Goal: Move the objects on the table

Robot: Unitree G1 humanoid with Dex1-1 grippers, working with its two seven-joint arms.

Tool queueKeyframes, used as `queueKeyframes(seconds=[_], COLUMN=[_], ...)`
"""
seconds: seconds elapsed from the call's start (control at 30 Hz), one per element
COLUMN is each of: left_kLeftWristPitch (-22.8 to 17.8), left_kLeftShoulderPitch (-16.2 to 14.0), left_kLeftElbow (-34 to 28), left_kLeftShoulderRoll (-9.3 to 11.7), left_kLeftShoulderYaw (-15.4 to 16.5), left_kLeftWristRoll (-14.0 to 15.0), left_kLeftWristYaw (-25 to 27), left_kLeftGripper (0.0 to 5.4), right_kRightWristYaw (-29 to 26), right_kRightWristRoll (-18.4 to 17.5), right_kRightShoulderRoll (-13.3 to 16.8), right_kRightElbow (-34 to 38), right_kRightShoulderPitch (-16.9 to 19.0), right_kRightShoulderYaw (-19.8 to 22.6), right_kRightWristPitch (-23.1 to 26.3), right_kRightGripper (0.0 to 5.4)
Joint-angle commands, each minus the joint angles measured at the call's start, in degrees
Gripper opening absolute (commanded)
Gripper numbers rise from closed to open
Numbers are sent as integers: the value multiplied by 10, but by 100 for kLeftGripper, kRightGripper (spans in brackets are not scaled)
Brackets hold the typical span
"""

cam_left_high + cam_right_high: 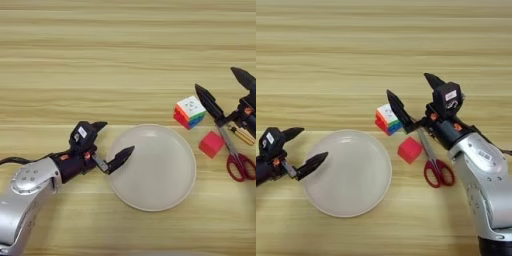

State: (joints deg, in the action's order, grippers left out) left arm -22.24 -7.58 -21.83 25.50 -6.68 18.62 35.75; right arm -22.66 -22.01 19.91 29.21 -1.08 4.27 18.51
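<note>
1. Left end effector [111,144], fingers spread apart, one tip over the round beige plate [160,185] rim.
2. Right end effector [412,98], fingers spread apart, multicoloured puzzle cube [387,119] just beside its lower finger.
3. Small red cube [410,149] rests on the wooden surface [100,60] below that end effector, beside red-handled scissors [435,165].

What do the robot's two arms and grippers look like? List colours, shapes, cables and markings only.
Both arms have smooth silver-grey shells with small round screw dimples. The left gripper and right gripper are black, each with two pointed, tapering fingers, a boxy black block bearing a small white label, and orange accents at the wrist. A black cable trails from the left arm.
</note>
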Motion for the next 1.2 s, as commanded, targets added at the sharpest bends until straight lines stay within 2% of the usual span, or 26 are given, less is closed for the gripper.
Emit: queueKeyframes(seconds=[0.03,0.2,0.3,0.53,0.73,1.2], left_kLeftWristPitch=[-4,-7,-19,-45,-38,-36], left_kLeftShoulderPitch=[3,0,4,24,32,29], left_kLeftElbow=[1,7,16,42,50,40], left_kLeftShoulderRoll=[12,15,9,-7,-19,-25], left_kLeftShoulderYaw=[-22,-39,-46,-60,-53,-63], left_kLeftWristRoll=[-10,-8,-7,-39,-48,-46], left_kLeftWristYaw=[17,36,34,-10,-31,-21], left_kLeftGripper=[540,540,540,540,540,540], right_kRightWristYaw=[8,14,16,20,21,21], right_kRightWristRoll=[2,1,1,2,0,-4], right_kRightShoulderRoll=[-2,-4,-5,-8,-7,-7], right_kRightElbow=[11,15,17,20,21,20], right_kRightShoulderPitch=[1,2,2,5,9,11], right_kRightShoulderYaw=[-6,-10,-12,-12,-11,-9], right_kRightWristPitch=[12,13,13,14,13,13], right_kRightGripper=[537,537,537,537,537,537])
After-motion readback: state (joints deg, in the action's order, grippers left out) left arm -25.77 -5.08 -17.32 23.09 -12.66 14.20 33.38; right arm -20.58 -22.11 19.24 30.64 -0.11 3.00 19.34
